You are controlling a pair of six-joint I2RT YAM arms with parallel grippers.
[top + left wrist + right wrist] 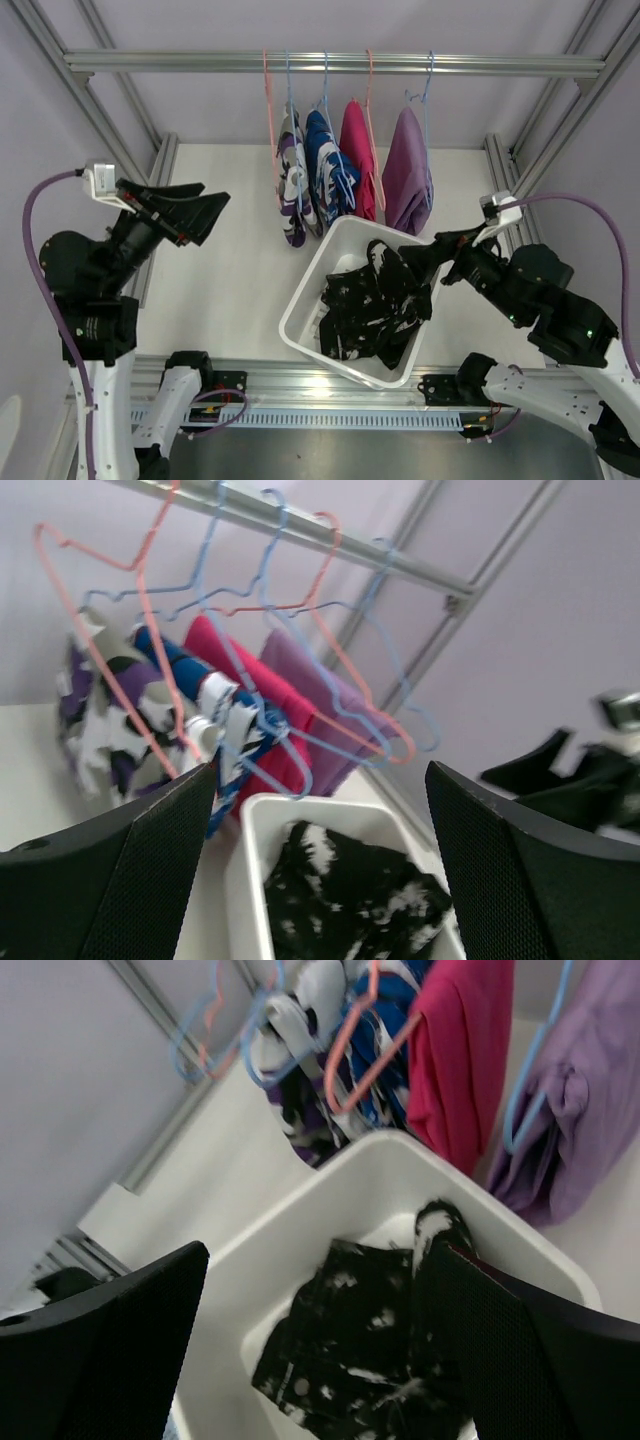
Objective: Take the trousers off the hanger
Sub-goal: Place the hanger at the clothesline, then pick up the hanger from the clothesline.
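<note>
Down in the white bin you have the black trousers with white flecks, bunched in a heap, off any hanger. Behind the bin, four more pairs hang in a tight row from the rail. Left to right: purple-white camouflage trousers, blue-white patterned trousers, bright pink trousers, lilac trousers. All sit on thin wire hangers, pink or blue. The camouflage pair's lower end comes close to the bin's far corner. Your right gripper sits at the bin's right rim, just beside the black heap, fingers spread wide, holding nothing. Your left gripper is raised over the table, well left of the bin, fingers also wide, nothing between them. Both wrist views look across the bin toward the hanging row.
</note>
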